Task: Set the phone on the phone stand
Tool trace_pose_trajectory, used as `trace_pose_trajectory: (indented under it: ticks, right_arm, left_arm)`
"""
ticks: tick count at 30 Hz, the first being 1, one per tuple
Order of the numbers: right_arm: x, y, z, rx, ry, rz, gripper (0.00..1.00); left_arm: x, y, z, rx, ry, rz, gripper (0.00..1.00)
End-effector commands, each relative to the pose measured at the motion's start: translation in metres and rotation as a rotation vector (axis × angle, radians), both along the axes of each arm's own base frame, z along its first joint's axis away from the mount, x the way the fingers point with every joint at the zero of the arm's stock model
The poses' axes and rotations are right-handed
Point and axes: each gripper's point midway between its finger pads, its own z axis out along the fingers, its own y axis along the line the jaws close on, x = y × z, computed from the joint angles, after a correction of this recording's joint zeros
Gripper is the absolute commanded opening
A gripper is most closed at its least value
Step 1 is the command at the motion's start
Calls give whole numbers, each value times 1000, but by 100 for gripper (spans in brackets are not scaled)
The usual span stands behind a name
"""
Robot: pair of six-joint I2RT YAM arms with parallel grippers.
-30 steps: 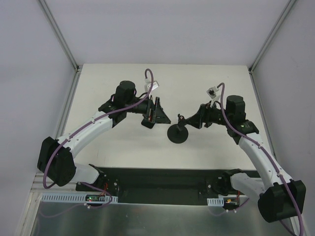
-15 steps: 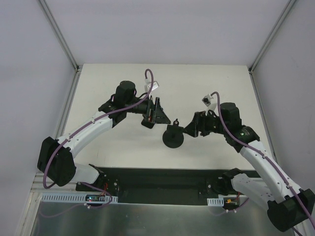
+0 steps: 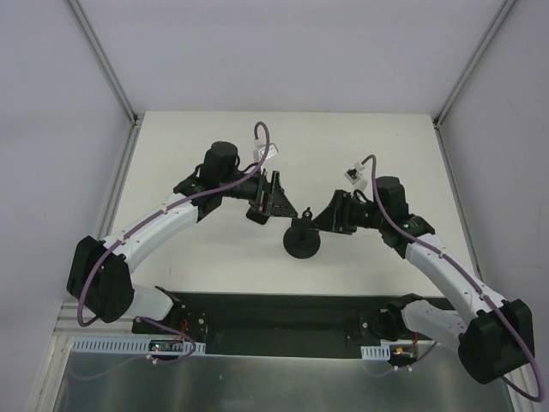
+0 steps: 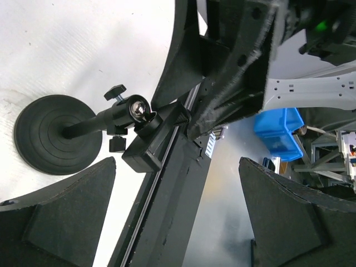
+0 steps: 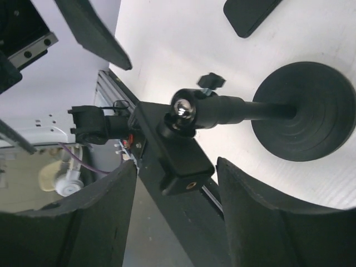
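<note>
claw on the right arm [image 5: 175,164]: two dull black padded fingers [image 5: 267,222] bracket the stand's cradle, close on both sides. cannot tell whether they pinch it or only flank it. claw on the left arm [image 4: 177,161]: released, spread wide, nothing between the pads, aimed at the same stand from the opposite side.

matte black phone stand [image 5: 245,111]: boxy hard-plastic cradle [image 5: 178,161] on a shiny metal ball joint [image 5: 182,110], small thumb knob [image 5: 210,79] beside it, slim round stem, then a round disc base [image 5: 303,111] with faint concentric rings. base seems to rest on the white counter [image 5: 183,44]; stem stands about upright.

thin flat black phone with rounded corners [image 5: 250,14]: flat on the counter beyond the disc base, well apart from the right claw, not on the stand. only one end shows; long axis seems to slant out of the top of the right wrist view.

judgement: phone shows partly from overhead, sticking out just below the left claw, so the left arm is probably nearer. its claw is free, so the pick likely falls to it, across the short width.
</note>
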Motion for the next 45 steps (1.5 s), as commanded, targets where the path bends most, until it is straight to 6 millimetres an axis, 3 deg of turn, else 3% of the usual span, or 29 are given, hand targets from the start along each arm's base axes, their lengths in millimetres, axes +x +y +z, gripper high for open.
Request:
trace_pose_trajectory:
  ticks: [1, 11, 21, 22, 24, 26, 29, 30, 33, 35, 36, 39, 43, 45]
  right_arm:
    - [8, 8, 9, 161, 72, -5, 60]
    - [14, 9, -9, 231, 85, -14, 48]
    - [18, 5, -31, 331, 141, -102, 11]
    - [20, 6, -26, 358, 102, -98, 10]
    - [19, 6, -36, 375, 155, -107, 10]
    - [21, 8, -30, 409, 139, -94, 14]
    - [23, 8, -22, 412, 99, -80, 36]
    - [22, 8, -15, 409, 61, -69, 51]
    - [16, 1, -26, 278, 68, -76, 76]
    - [16, -7, -22, 198, -8, -97, 85]
    - [11, -15, -31, 106, -16, -88, 87]
    - [5, -30, -29, -5, -87, -102, 89]
    - [-2, -27, -11, -57, -231, -6, 90]
    - [-1, -28, -14, -115, -249, 5, 90]
  left_arm:
    - [-7, -4, 4, -23, -19, -54, 91]
    - [-7, -4, 2, -20, -9, -56, 91]
    - [-7, -5, 1, -20, 2, -62, 91]
    - [-7, -5, 1, -21, 0, -62, 91]
    - [-7, -4, 3, -22, -7, -60, 91]
    - [-7, -4, 2, -20, -8, -58, 91]
    - [-8, -4, 4, -24, -13, -59, 92]
    - [-7, -4, 5, -25, -14, -58, 92]
    - [-8, -3, 6, -28, -20, -59, 92]
    - [-7, -3, 7, -27, -24, -53, 92]
    - [-8, -3, 8, -29, -31, -53, 92]
    - [-8, -2, 10, -29, -41, -46, 92]
    - [-7, -1, 10, -27, -47, -38, 92]
    - [-7, -1, 9, -26, -49, -37, 92]
